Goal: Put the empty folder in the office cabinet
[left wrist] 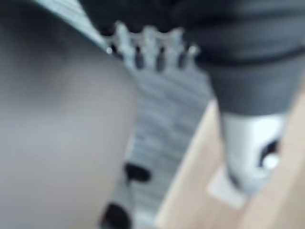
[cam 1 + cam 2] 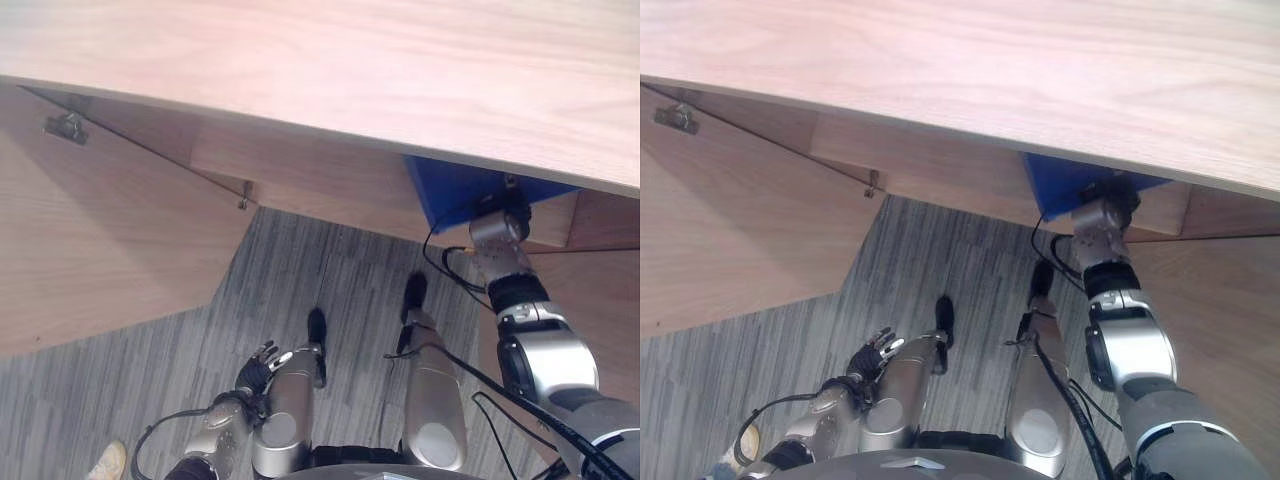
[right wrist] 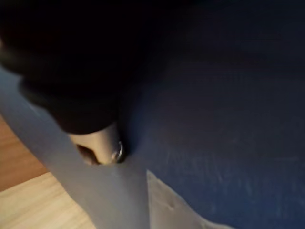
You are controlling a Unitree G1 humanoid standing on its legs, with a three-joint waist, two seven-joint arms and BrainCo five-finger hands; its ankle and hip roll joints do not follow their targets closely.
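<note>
A blue folder [image 2: 455, 190] stands inside the wooden cabinet, just under the overhanging top [image 2: 350, 70], which hides its upper part. My right hand [image 2: 507, 208] reaches into the cabinet at the folder's lower edge. In the right wrist view the folder [image 3: 228, 119] is very close, with my thumb [image 3: 97, 143] pressed to its edge in a pinch. The other fingers are hidden. My left hand [image 2: 258, 368] hangs low beside my leg, fingers relaxed and holding nothing.
The cabinet's left door [image 2: 90, 250] stands swung open, with a metal hinge [image 2: 65, 127] near its top. Another wooden panel [image 2: 600, 290] stands at the right of the opening. Grey striped carpet [image 2: 300, 270] lies below. A person's shoe [image 2: 105, 462] is at the bottom left.
</note>
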